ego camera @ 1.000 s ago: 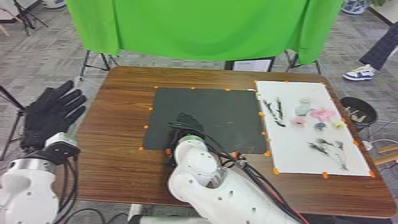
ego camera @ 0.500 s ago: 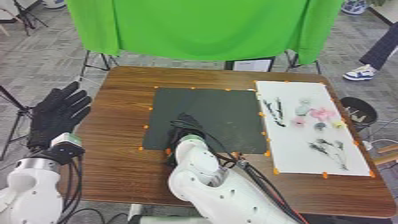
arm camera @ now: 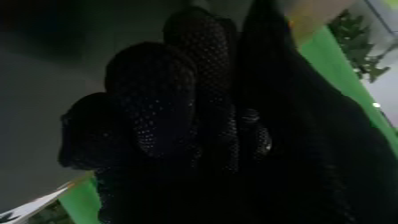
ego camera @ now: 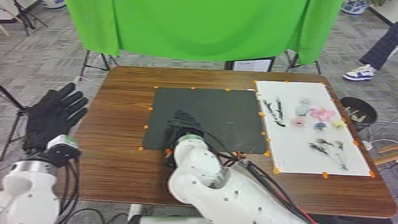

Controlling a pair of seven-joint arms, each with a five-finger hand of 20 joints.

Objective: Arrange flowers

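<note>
In the head view my right hand (ego camera: 184,123) is low over the black mat (ego camera: 233,107), left of its middle. The right wrist view shows the same hand (arm camera: 151,95) with curled fingers and no flower visible in them. Off the table's left edge, my left hand (ego camera: 55,116) is open with straight fingers. On the white board (ego camera: 293,150) lie dark thin stems (ego camera: 278,111), a pink flower (ego camera: 322,114), a smaller pink bloom (ego camera: 298,122), a pale bloom (ego camera: 304,108), a yellow bloom (ego camera: 338,124), a bluish bloom (ego camera: 320,126) and a dark branching sprig (ego camera: 330,150).
Orange tabs (ego camera: 264,133) mark the edges of mat and board on the wooden table (ego camera: 120,115). A dark bin (ego camera: 359,111) stands beyond the table's right edge. A green cloth (ego camera: 200,30) hangs behind the table, and cables run along my right arm.
My right hand's fingers look slightly less spread over the mat, with the hand in nearly the same place. The left hand has not moved. The flowers have not moved.
</note>
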